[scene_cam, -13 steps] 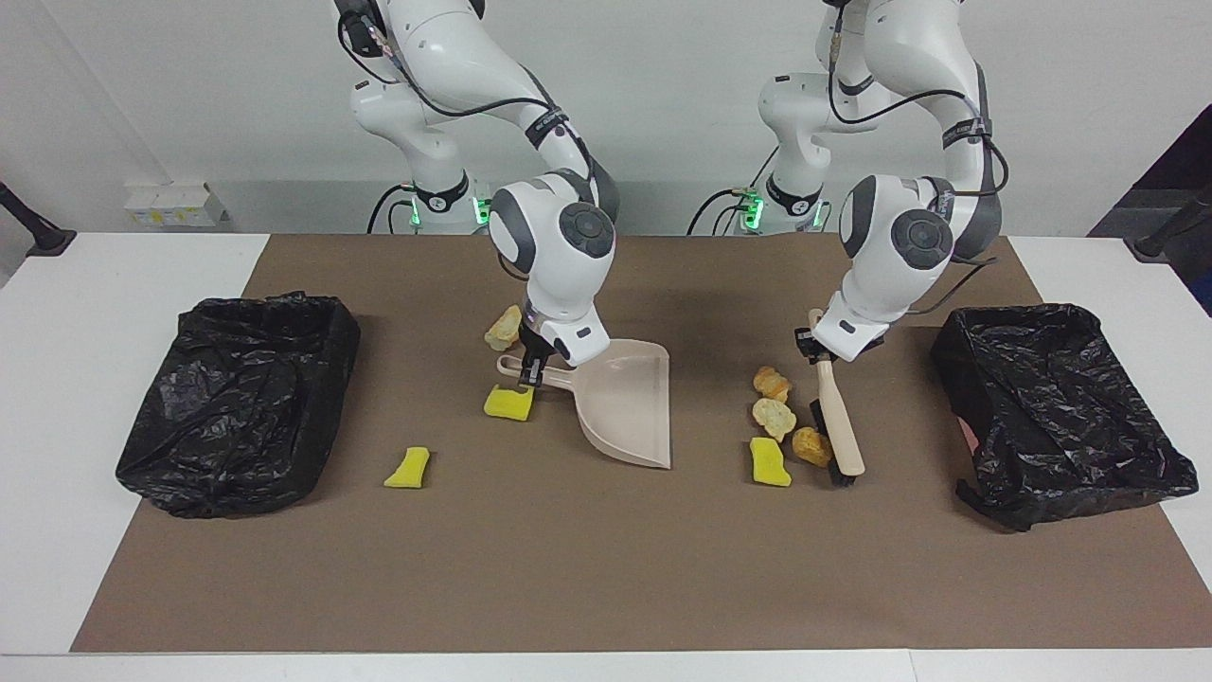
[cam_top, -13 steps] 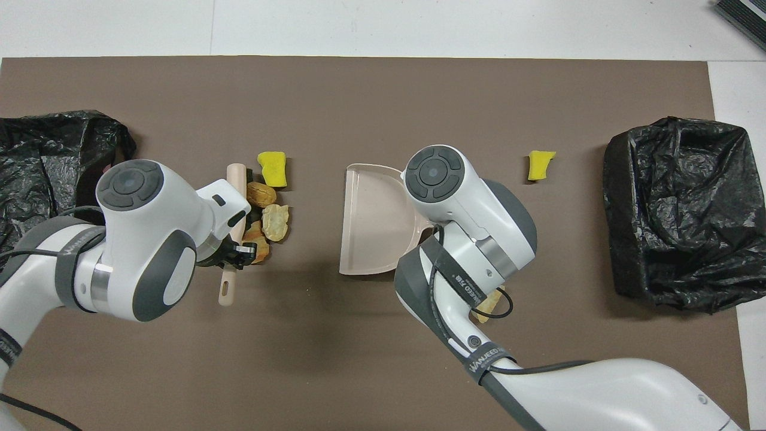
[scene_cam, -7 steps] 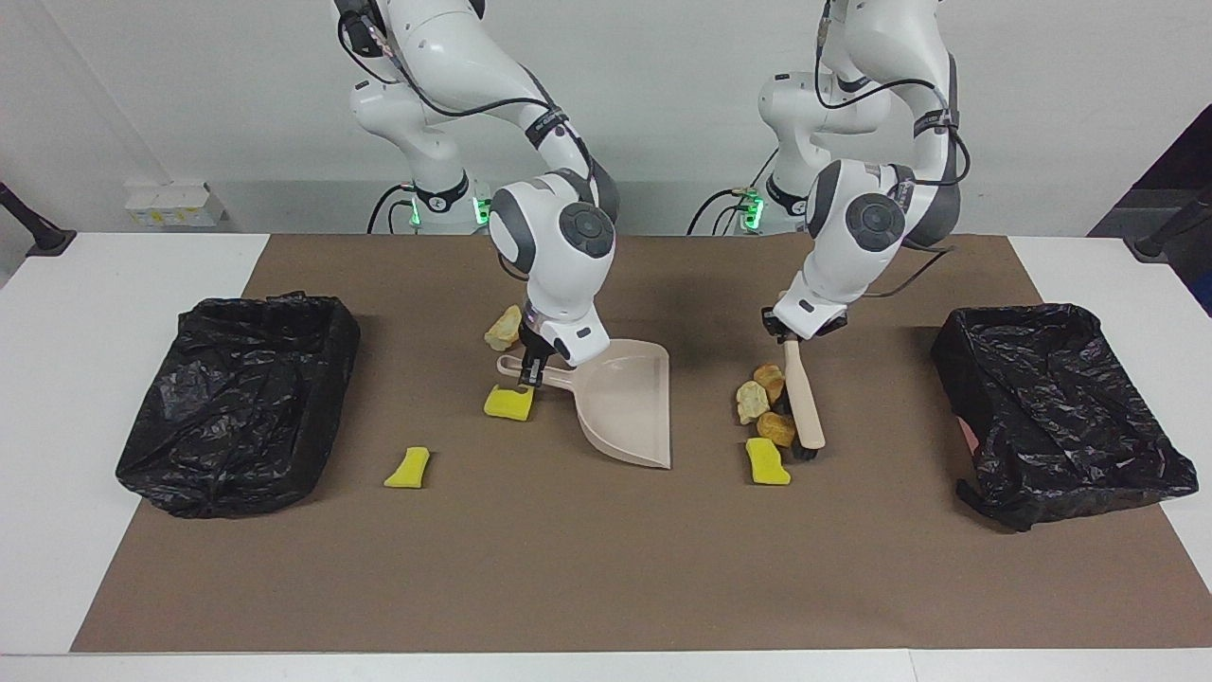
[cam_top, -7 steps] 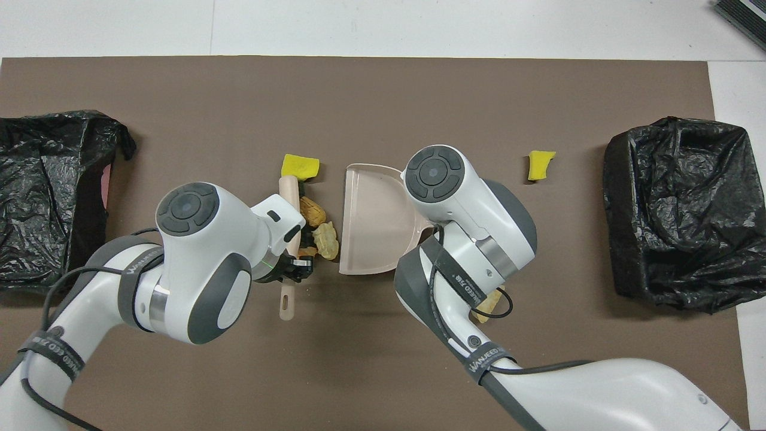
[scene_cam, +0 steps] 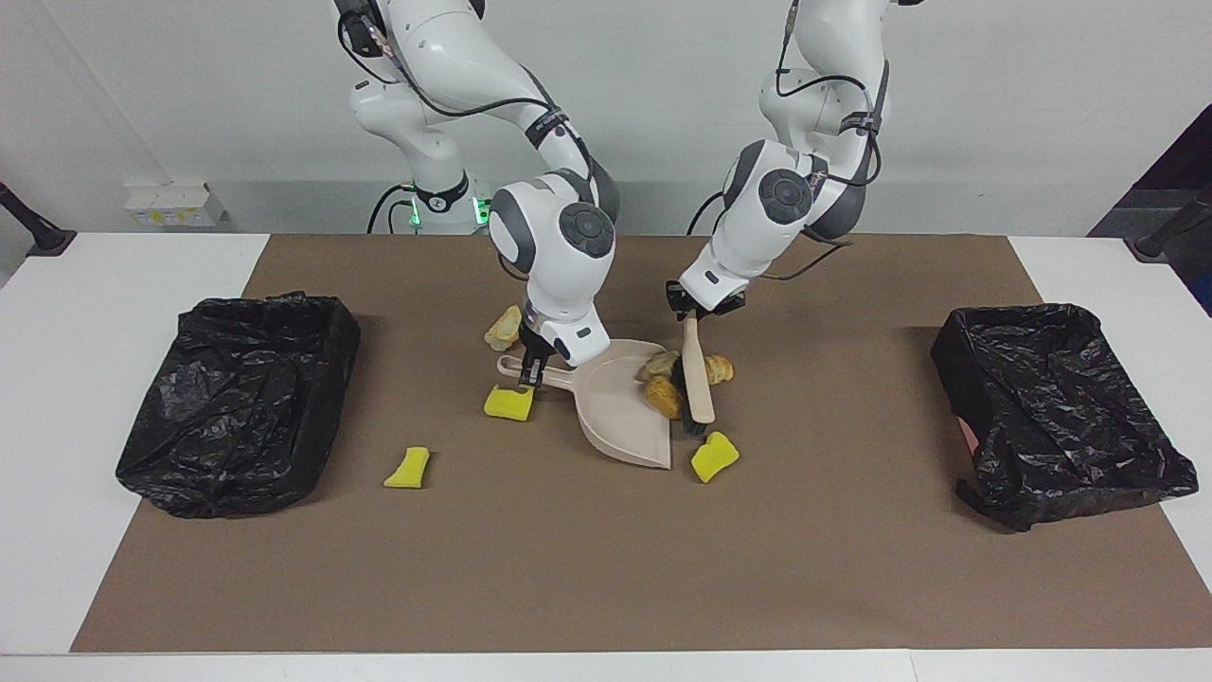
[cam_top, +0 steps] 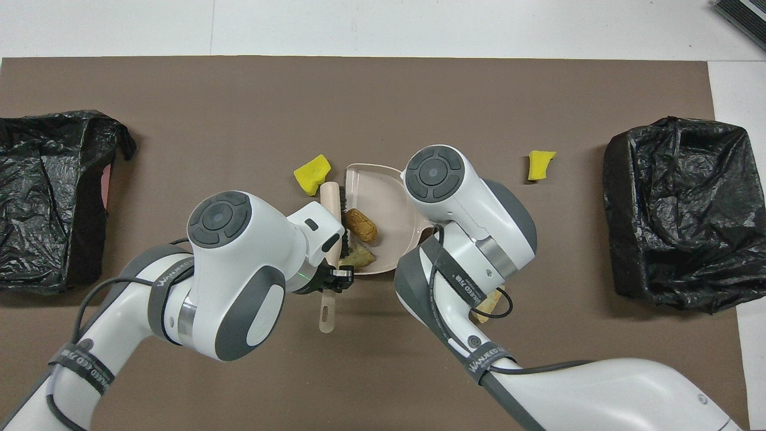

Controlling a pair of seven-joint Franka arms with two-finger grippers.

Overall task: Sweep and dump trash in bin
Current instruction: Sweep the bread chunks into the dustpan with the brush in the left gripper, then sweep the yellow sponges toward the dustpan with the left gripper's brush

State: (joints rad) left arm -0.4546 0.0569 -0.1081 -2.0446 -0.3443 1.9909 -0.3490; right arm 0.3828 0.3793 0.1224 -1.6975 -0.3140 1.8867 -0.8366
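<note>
My right gripper (scene_cam: 532,367) is shut on the handle of the beige dustpan (scene_cam: 620,417), which rests on the mat. My left gripper (scene_cam: 690,316) is shut on the beige brush (scene_cam: 699,379), whose bristles stand at the pan's mouth. Two crusty lumps of trash (scene_cam: 663,381) (cam_top: 361,225) lie inside the pan. A third lump (scene_cam: 719,369) sits beside the brush, toward the left arm's end. One yellow chunk (scene_cam: 714,457) (cam_top: 312,175) lies just outside the pan's corner. Another yellow chunk (scene_cam: 509,403) lies under the pan's handle.
A loose yellow chunk (scene_cam: 408,468) (cam_top: 540,165) and a tan lump (scene_cam: 505,327) lie toward the right arm's end. Black-bagged bins stand at both ends of the brown mat: one (scene_cam: 237,403) (cam_top: 676,215) at the right arm's end, one (scene_cam: 1060,412) (cam_top: 54,197) at the left arm's.
My left gripper has swept the brush across to the dustpan's mouth, pushing two lumps into the pan. The yellow chunk slid toward the pan's corner. The right arm and dustpan stayed still.
</note>
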